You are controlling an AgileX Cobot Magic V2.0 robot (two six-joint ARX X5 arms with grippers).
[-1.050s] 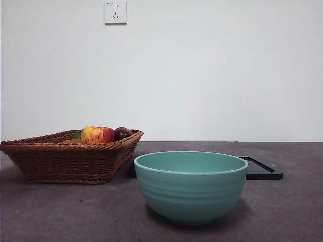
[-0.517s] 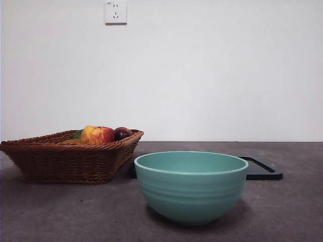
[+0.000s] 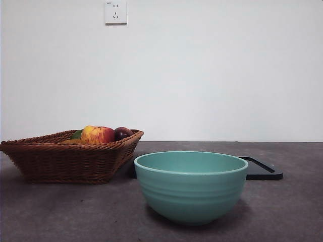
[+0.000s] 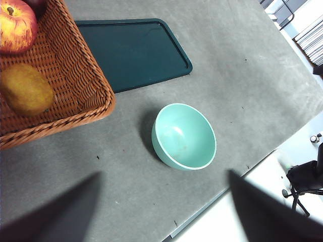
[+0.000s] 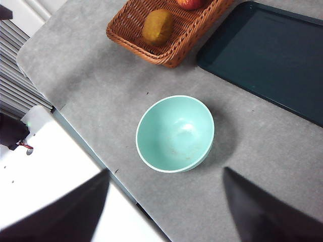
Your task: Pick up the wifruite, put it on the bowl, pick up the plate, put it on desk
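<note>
The wifruite (image 4: 25,91) (image 5: 158,26), brown and oval, lies in the wicker basket (image 4: 75,80) (image 5: 171,45) (image 3: 65,161) beside a red-and-yellow apple (image 4: 17,25) (image 3: 98,134). The mint-green bowl (image 3: 191,186) (image 4: 184,136) (image 5: 175,133) stands empty on the grey desk (image 3: 75,212). The plate (image 4: 133,50) (image 5: 267,55) (image 3: 262,170), a flat dark green rectangular tray, lies on the desk behind the bowl. My left gripper (image 4: 166,212) and right gripper (image 5: 166,212) both hang high above the desk, open and holding nothing. Neither arm shows in the front view.
A dark purple fruit (image 3: 122,133) also sits in the basket. The desk's front edge (image 5: 96,166) runs close to the bowl. A wall socket (image 3: 115,11) is on the white wall behind.
</note>
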